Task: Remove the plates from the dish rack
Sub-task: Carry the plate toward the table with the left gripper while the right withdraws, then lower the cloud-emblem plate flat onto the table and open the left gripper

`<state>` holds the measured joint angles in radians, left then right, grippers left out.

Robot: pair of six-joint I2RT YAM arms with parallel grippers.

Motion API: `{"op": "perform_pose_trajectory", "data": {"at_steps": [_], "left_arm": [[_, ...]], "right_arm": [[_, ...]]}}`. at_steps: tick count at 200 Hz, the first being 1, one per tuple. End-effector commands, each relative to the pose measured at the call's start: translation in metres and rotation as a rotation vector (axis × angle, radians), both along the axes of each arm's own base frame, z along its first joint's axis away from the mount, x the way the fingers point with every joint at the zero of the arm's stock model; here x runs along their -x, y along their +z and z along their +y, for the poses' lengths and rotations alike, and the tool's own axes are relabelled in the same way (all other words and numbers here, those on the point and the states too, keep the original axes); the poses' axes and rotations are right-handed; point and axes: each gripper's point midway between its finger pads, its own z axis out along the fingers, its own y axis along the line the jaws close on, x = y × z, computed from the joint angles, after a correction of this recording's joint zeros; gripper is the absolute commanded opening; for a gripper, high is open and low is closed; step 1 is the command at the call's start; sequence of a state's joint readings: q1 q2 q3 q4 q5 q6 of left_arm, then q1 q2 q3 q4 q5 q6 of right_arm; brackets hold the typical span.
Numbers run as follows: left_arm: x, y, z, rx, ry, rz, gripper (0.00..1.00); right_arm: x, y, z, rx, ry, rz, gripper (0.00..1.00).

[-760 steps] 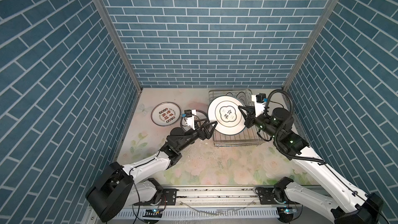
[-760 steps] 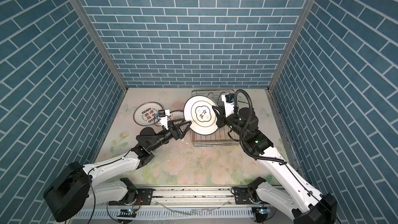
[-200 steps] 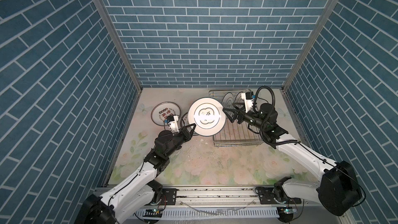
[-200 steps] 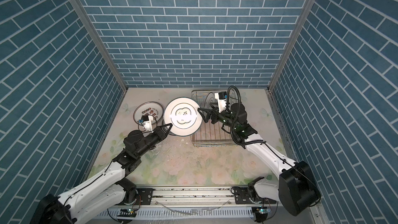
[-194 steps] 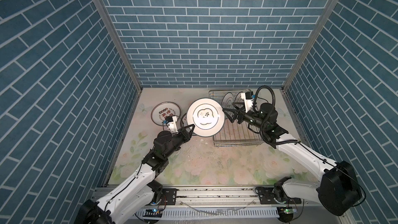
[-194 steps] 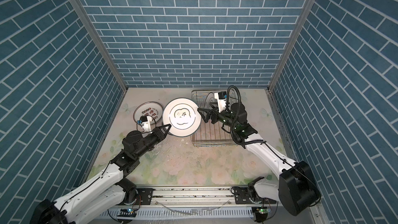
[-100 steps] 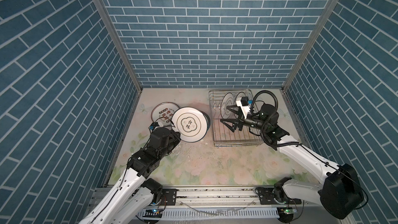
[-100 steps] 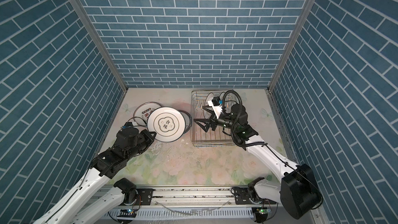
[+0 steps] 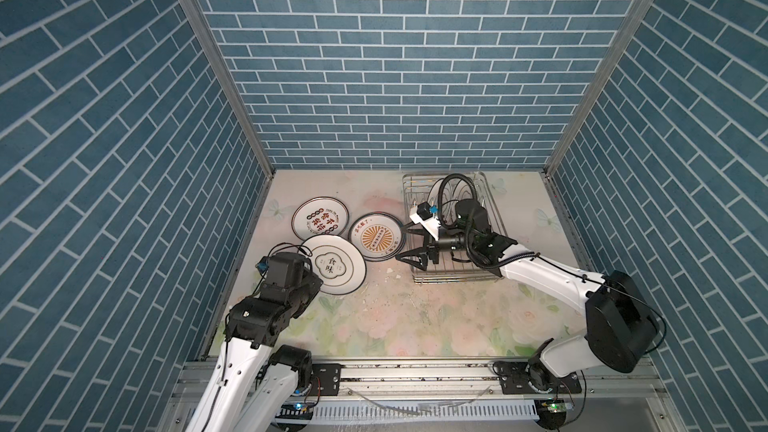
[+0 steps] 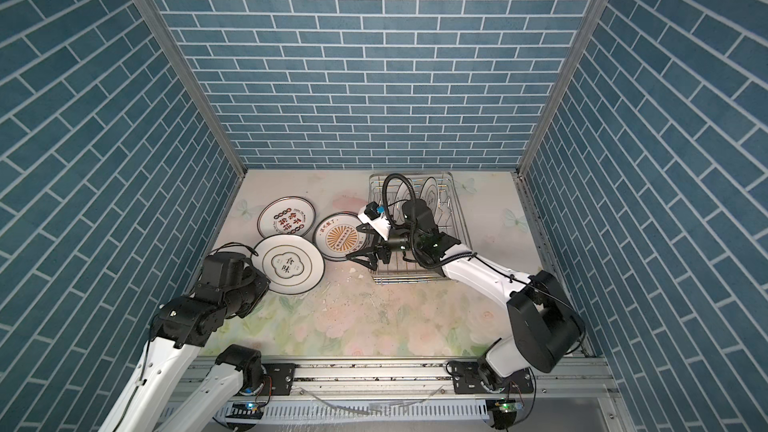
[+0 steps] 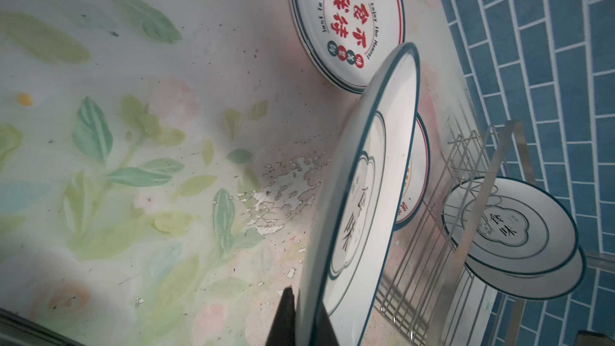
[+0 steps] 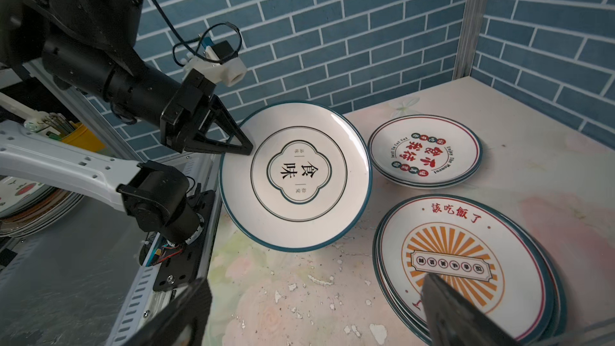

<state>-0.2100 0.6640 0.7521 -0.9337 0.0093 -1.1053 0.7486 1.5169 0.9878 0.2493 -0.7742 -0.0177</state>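
**Glazed plates on the bench and in the wire rack**

Gripping one glossy round white flower-outline plate (image 12: 296, 174) by its dark rim, left claw (image 12: 244, 152) clamped tight, plate tilting over the floral-printed bench (image 9: 415, 317), arm reaching low. Showing two low stacks lying flat beside it: sunburst plates (image 9: 376, 236) and red-character plates (image 9: 319, 218). Showing two further plates (image 11: 509, 224) standing upright in the silver dish rack (image 9: 492, 209). Holding the right claw (image 9: 401, 241) spread wide and empty at the rack's left edge, forearm stretching across the rack.
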Motion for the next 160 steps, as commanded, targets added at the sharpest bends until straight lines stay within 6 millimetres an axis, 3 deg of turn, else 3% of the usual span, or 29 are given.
{"op": "perform_pose_trajectory", "data": {"at_steps": [1,17,52,74,94,135,160], "left_arm": [[0.004,-0.012,-0.005,0.004,-0.061,0.055,0.00],[0.002,-0.011,-0.002,0.012,-0.049,0.044,0.00],[0.003,-0.036,0.003,0.035,-0.032,0.116,0.00],[0.006,-0.039,0.016,-0.014,-0.007,0.142,0.00],[0.001,-0.043,0.016,0.026,-0.009,0.136,0.00],[-0.001,-0.061,0.018,0.046,-0.036,0.197,0.00],[0.000,-0.068,0.027,0.015,-0.034,0.249,0.00]], "right_arm": [[-0.006,-0.005,0.011,0.053,-0.022,-0.102,0.99],[-0.007,-0.010,0.013,0.044,-0.023,-0.106,0.99],[-0.006,-0.019,0.021,0.049,0.004,-0.072,0.99],[-0.011,-0.024,0.021,0.061,-0.015,-0.077,0.99],[-0.011,-0.025,0.020,0.061,-0.022,-0.090,0.99],[-0.003,-0.027,0.021,0.053,0.011,-0.098,0.99],[0.001,-0.034,0.032,0.060,0.051,-0.078,0.99]]}}
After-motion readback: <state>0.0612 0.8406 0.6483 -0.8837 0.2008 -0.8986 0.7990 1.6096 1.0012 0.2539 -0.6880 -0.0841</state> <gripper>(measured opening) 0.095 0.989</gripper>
